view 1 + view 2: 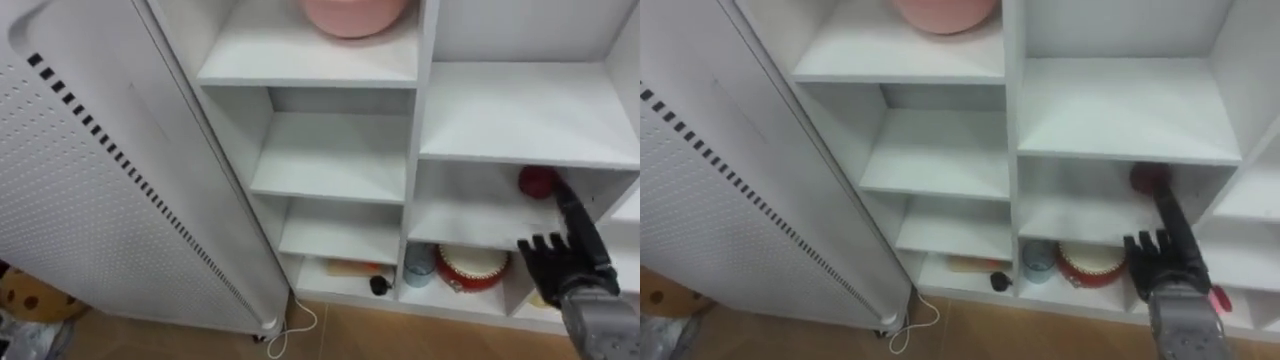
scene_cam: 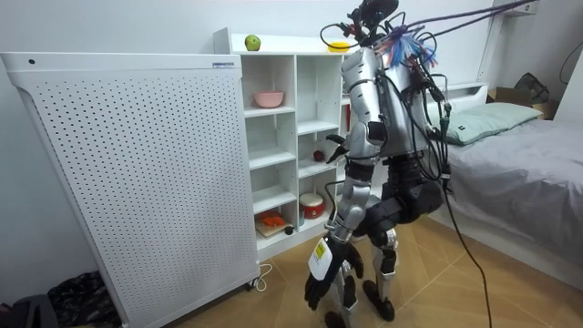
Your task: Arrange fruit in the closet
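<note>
The right hand (image 1: 565, 265), fingers spread and straight, a fingertip just beside the red fruit (image 1: 537, 181), should nudge it gently, lest it roll off the closet shelf (image 1: 462, 226).

The closet (image 1: 330, 150) is white, the bowl (image 1: 352, 14) pink, the fruit (image 1: 536, 181) red. The white panel (image 1: 90, 210) is dotted; the right hand (image 1: 555, 262) black.
</note>
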`<state>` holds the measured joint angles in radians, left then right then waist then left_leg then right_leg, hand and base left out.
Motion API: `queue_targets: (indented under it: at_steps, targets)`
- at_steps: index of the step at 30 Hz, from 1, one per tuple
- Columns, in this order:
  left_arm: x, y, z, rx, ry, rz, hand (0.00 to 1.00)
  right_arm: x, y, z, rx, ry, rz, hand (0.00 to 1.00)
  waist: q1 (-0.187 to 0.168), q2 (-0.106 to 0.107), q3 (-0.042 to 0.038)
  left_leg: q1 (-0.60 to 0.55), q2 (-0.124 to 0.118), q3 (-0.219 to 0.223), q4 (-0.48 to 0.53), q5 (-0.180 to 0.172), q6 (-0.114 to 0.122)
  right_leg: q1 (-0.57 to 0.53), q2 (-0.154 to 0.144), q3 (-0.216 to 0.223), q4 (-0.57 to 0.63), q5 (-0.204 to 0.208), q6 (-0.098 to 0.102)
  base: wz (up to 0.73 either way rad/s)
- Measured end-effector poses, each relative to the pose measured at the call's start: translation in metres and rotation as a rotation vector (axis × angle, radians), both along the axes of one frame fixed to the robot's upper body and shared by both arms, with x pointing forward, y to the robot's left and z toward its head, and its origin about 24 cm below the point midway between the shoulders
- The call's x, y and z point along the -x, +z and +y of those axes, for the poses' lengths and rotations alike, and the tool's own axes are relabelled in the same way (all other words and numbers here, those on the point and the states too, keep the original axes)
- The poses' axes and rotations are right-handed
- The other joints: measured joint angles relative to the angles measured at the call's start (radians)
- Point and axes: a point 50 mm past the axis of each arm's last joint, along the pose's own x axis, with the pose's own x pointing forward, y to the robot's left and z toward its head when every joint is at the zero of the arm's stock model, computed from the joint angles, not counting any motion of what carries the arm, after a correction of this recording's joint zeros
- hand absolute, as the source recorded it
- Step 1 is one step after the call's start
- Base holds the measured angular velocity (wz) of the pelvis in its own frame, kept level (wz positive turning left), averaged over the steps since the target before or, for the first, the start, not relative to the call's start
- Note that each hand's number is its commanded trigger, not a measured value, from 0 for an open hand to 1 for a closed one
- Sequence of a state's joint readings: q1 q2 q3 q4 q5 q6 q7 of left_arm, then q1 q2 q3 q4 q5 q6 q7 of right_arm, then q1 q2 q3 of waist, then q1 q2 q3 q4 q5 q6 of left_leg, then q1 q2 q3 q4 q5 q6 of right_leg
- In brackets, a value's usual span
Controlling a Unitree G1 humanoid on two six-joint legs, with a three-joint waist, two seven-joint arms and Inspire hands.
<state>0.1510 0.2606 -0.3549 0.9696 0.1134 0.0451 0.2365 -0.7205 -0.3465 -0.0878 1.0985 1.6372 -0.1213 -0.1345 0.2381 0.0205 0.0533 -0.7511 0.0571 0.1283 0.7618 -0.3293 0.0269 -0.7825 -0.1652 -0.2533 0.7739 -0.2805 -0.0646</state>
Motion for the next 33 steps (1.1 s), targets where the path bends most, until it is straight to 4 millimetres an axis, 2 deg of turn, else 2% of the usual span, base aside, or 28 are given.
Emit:
queue_targets:
  at_steps: [2, 3, 4, 8, 12, 14, 15, 17, 18, 19, 20, 23, 25, 29, 33]
  targets:
    - [0.002, -0.004, -0.001, 0.009, 0.005, 0.051, 0.00, 0.019, -0.031, -0.006, 0.050, 0.028, 0.093, 0.00, 0.012, 0.006, 0.0038, 0.063, 0.000, -0.005, -0.039, 0.006, -0.004, 0.069, 0.013, -0.003, -0.049, 0.005, 0.010, 0.00]
    - [0.003, -0.005, -0.001, 0.013, 0.010, 0.061, 0.00, 0.026, -0.039, -0.007, 0.064, 0.040, 0.119, 0.00, 0.011, 0.010, 0.0043, 0.082, 0.000, -0.006, -0.051, 0.006, -0.004, 0.090, 0.016, -0.007, -0.063, 0.007, 0.012, 0.00]
    - [0.005, -0.006, -0.001, 0.025, 0.016, 0.076, 0.00, 0.039, -0.056, -0.008, 0.110, 0.080, 0.177, 0.00, 0.010, 0.015, 0.0044, 0.114, 0.000, -0.010, -0.076, 0.007, -0.005, 0.128, 0.019, -0.017, -0.093, 0.009, 0.017, 0.11]
    - [-0.006, -0.005, 0.002, 0.043, 0.012, 0.085, 0.00, 0.087, -0.105, -0.008, 0.255, 0.269, 0.388, 0.00, 0.011, 0.016, 0.0051, 0.215, -0.005, -0.020, -0.142, 0.014, -0.007, 0.227, 0.022, -0.026, -0.155, 0.010, 0.029, 0.04]
    - [-0.008, -0.002, 0.012, 0.046, 0.090, 0.046, 0.00, 0.128, -0.138, -0.001, 0.316, 0.410, 0.531, 0.00, -0.023, 0.008, 0.0030, 0.310, -0.017, -0.025, -0.201, 0.016, -0.011, 0.331, 0.025, -0.047, -0.212, 0.004, 0.042, 0.13]
    - [-0.002, -0.001, 0.018, 0.032, 0.132, 0.044, 0.00, 0.160, -0.159, 0.005, 0.353, 0.517, 0.632, 0.00, -0.040, -0.010, -0.0073, 0.383, -0.017, -0.025, -0.244, 0.018, -0.014, 0.404, 0.033, -0.055, -0.257, 0.004, 0.049, 0.02]
    - [0.002, -0.002, 0.020, 0.029, 0.145, 0.046, 0.00, 0.169, -0.164, 0.008, 0.348, 0.536, 0.653, 0.00, -0.044, -0.014, -0.0117, 0.403, -0.017, -0.025, -0.255, 0.018, -0.014, 0.427, 0.035, -0.058, -0.270, 0.004, 0.051, 0.09]
    - [0.016, -0.003, 0.023, 0.010, 0.156, 0.071, 0.00, 0.207, -0.184, 0.018, 0.335, 0.625, 0.749, 0.00, -0.066, -0.027, -0.0247, 0.495, -0.016, -0.026, -0.304, 0.020, -0.018, 0.532, 0.047, -0.075, -0.331, 0.008, 0.062, 0.16]
    - [0.019, -0.003, 0.023, 0.006, 0.160, 0.078, 0.00, 0.215, -0.187, 0.020, 0.325, 0.641, 0.767, 0.00, -0.072, -0.032, -0.0284, 0.517, -0.017, -0.025, -0.317, 0.021, -0.019, 0.554, 0.050, -0.076, -0.346, 0.009, 0.064, 0.08]
    - [0.027, -0.004, 0.022, -0.006, 0.167, 0.088, 0.00, 0.229, -0.193, 0.024, 0.316, 0.678, 0.797, 0.00, -0.082, -0.037, -0.0375, 0.554, -0.016, -0.025, -0.341, 0.022, -0.020, 0.592, 0.064, -0.078, -0.373, 0.013, 0.070, 0.00]
    - [0.033, -0.006, 0.019, -0.007, 0.180, 0.098, 0.00, 0.243, -0.197, 0.027, 0.313, 0.714, 0.830, 0.00, -0.091, -0.040, -0.0419, 0.600, -0.015, -0.025, -0.368, 0.022, -0.021, 0.641, 0.073, -0.079, -0.403, 0.020, 0.076, 0.00]
    - [0.046, -0.008, 0.014, -0.004, 0.194, 0.116, 0.00, 0.269, -0.205, 0.034, 0.325, 0.808, 0.891, 0.00, -0.107, -0.048, -0.0476, 0.693, -0.017, -0.023, -0.424, 0.023, -0.022, 0.730, 0.081, -0.076, -0.445, 0.025, 0.083, -0.02]
    - [0.044, -0.008, 0.011, 0.001, 0.197, 0.104, 0.00, 0.275, -0.207, 0.040, 0.336, 0.859, 0.911, 0.00, -0.117, -0.054, -0.0505, 0.715, -0.017, -0.023, -0.437, 0.023, -0.022, 0.758, 0.088, -0.076, -0.470, 0.029, 0.089, 0.03]
    - [0.048, -0.009, 0.007, 0.015, 0.237, 0.104, 0.00, 0.284, -0.212, 0.051, 0.338, 0.925, 0.930, 0.00, -0.152, -0.054, -0.0469, 0.774, -0.015, -0.030, -0.463, 0.025, -0.026, 0.840, 0.104, -0.080, -0.540, 0.049, 0.094, 0.05]
    - [0.052, -0.009, 0.009, 0.004, 0.290, 0.100, 0.00, 0.300, -0.214, 0.052, 0.376, 1.008, 0.986, 0.00, -0.157, -0.058, -0.0457, 0.817, -0.016, -0.026, -0.490, 0.026, -0.026, 0.875, 0.109, -0.072, -0.558, 0.052, 0.097, -0.01]
